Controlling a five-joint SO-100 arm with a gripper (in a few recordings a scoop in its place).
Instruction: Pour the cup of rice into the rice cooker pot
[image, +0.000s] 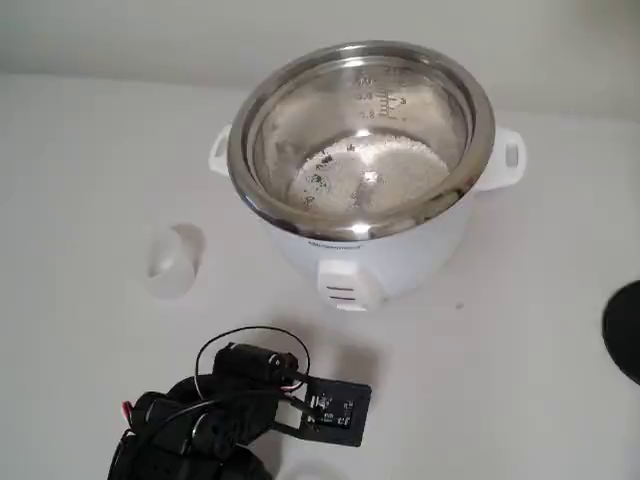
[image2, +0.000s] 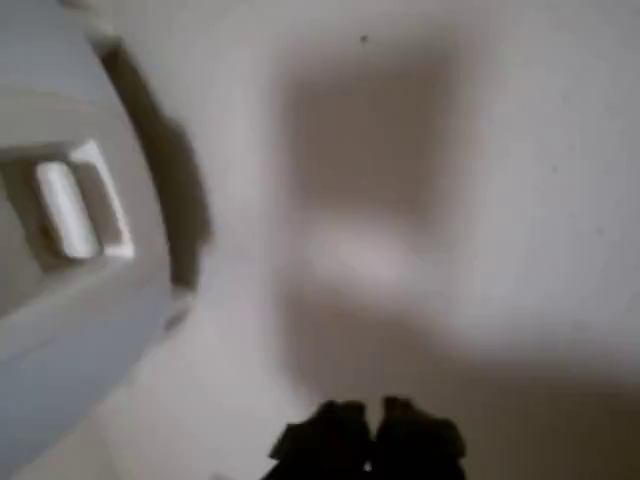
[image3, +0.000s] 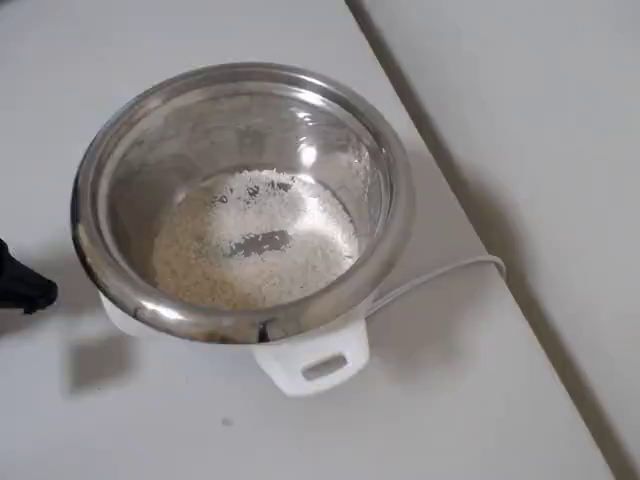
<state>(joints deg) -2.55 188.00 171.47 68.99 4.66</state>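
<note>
gripper (image2: 368, 432) blurred, cut off, cup (image: 172, 260) faint

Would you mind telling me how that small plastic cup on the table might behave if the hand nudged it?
The cup looks thin, translucent and seemingly empty, so probably very light and easily slid or tipped. If it lies sideways, which is unclear, it may roll.

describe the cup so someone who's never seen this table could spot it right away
Start in the fixed view at the rice cooker pot, the big shiny steel bowl in a white body. The cup sits on the white table, apart from the cooker, to its lower left. It is small, round and whitish-translucent, almost blending into the table, unlike the black arm below it.
</note>
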